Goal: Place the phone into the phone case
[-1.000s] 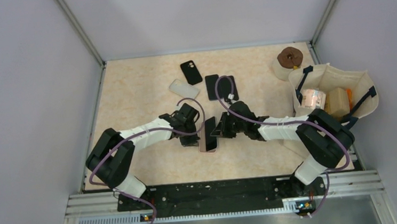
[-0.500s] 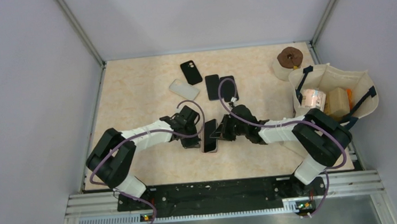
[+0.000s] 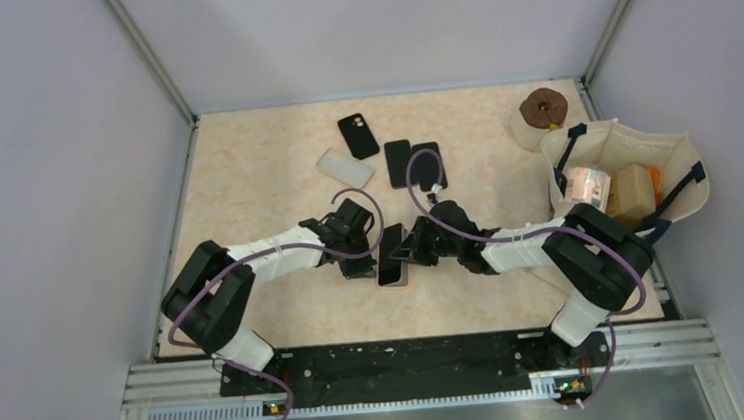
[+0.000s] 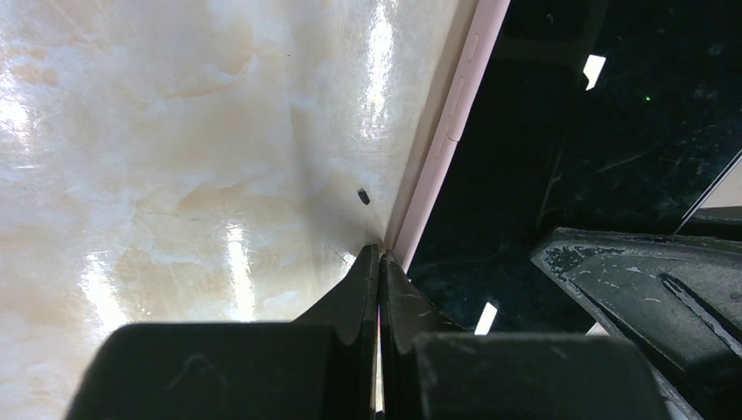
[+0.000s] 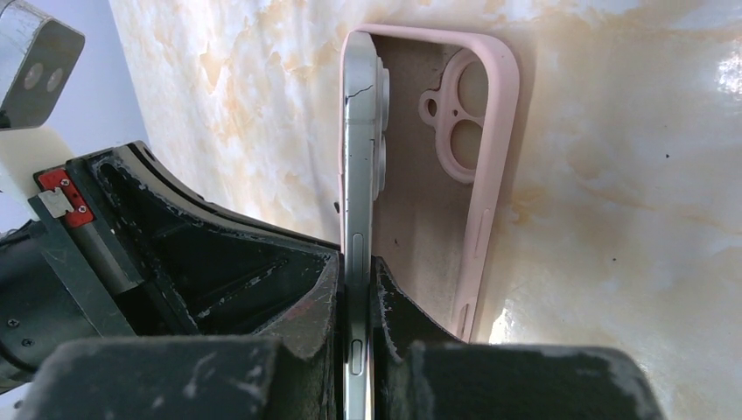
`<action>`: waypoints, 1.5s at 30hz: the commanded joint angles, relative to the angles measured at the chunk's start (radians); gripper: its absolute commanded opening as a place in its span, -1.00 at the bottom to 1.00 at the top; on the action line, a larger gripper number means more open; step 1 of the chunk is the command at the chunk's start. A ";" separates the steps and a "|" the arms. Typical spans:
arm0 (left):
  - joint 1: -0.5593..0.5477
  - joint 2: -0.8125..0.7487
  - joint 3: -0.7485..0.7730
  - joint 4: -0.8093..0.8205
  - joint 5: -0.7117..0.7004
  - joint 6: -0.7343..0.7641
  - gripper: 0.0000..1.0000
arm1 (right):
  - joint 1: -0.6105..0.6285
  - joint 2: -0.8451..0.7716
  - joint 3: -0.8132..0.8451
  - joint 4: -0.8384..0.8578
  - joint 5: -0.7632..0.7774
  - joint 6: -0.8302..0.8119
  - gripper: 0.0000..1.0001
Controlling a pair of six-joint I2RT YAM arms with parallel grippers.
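I'm watching the right hand (image 5: 359,264) grasping the phone (image 5: 359,131) by its two faces, standing it on one long edge along a side wall of the pink phone case (image 5: 492,157). The case is lying open side up on the bench (image 3: 245,180). The left hand (image 4: 378,262) is clenched on nothing, its tips touching the case's outer rim. The print on the roll (image 3: 587,185) in the bag (image 3: 683,196) is too small to read.

The table (image 4: 175,131) is glossy, marble-patterned and smooth. The pink phone case (image 5: 497,131) looks matt and rubbery; the phone (image 5: 359,157) has a shiny silvery metal edge.
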 commanded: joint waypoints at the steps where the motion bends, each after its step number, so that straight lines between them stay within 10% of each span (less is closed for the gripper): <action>1: -0.020 -0.006 -0.002 0.054 0.043 -0.024 -1.00 | 0.030 0.040 0.050 -0.098 0.027 -0.075 -1.00; 20: -0.012 -0.018 0.043 0.013 0.013 0.004 -1.00 | 0.031 -0.066 0.245 -0.474 0.097 -0.214 -0.07; 45: -0.010 -0.029 -0.005 0.086 0.046 -0.017 -1.00 | 0.136 -0.067 0.242 -0.643 0.261 -0.217 -0.48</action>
